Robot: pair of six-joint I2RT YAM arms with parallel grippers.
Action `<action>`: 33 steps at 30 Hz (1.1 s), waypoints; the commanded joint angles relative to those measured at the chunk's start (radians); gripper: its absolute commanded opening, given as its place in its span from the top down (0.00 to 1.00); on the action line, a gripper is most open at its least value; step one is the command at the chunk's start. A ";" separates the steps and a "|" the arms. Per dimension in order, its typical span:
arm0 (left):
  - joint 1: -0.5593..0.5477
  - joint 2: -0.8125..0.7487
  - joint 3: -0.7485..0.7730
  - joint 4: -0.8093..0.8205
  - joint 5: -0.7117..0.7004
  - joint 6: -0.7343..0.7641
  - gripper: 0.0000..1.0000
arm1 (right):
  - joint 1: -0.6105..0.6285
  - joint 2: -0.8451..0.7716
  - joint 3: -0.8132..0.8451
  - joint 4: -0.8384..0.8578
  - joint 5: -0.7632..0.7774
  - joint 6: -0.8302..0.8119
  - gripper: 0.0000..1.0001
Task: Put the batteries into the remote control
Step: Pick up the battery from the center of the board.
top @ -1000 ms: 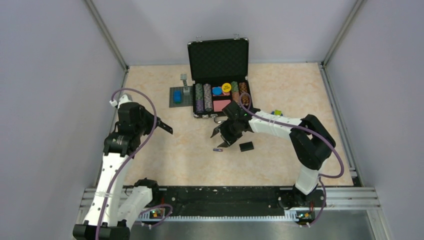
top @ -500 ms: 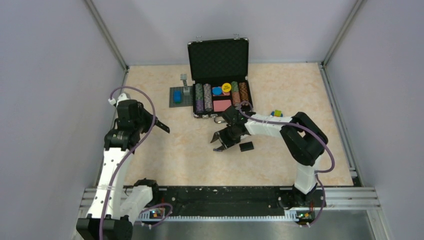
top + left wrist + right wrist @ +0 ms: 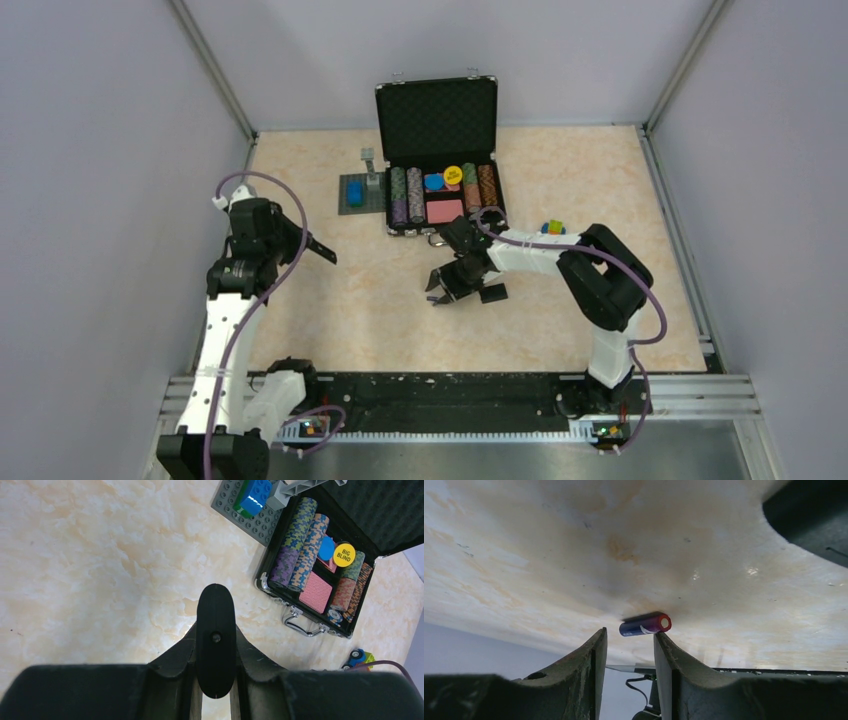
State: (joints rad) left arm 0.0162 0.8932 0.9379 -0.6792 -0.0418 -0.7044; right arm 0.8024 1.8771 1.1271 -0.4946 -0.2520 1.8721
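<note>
My left gripper (image 3: 298, 242) is shut on the remote control (image 3: 320, 250), a slim black bar held above the table's left side. In the left wrist view the remote (image 3: 215, 630) stands between the gripper's (image 3: 215, 652) fingers, rounded end pointing away. My right gripper (image 3: 441, 291) is open and low over the table's middle. In the right wrist view one battery (image 3: 645, 624), purplish-blue with a metallic end, lies on the table just beyond the right gripper (image 3: 630, 635), close to the right fingertip (image 3: 660, 639). I see no second battery.
A small black cover piece (image 3: 492, 293) lies just right of the right gripper. An open black case of poker chips (image 3: 440, 190) stands at the back. A grey plate with a blue brick (image 3: 355, 192) is to its left. A small toy (image 3: 552, 227) lies right of the case.
My right gripper has come down and slightly left over the battery, jaws still open. My left arm has drawn the remote a little left and back.
</note>
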 commanded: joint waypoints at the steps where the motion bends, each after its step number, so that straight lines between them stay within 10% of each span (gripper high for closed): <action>1: 0.008 -0.009 0.000 0.058 0.017 0.003 1.00 | 0.015 0.009 0.016 -0.039 0.024 0.025 0.60; 18: 0.011 -0.043 -0.013 0.045 0.028 -0.004 1.00 | 0.034 0.023 -0.007 -0.061 0.054 0.022 0.81; 26: 0.013 -0.059 -0.038 0.071 0.027 -0.018 1.00 | 0.043 0.051 0.045 -0.165 0.102 -0.006 0.69; 33: 0.012 -0.069 -0.046 0.077 0.027 -0.022 1.00 | 0.043 0.073 0.053 -0.206 0.126 -0.022 0.80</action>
State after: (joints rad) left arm 0.0238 0.8482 0.8948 -0.6640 -0.0158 -0.7166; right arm 0.8360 1.9034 1.1732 -0.6033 -0.2039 1.8736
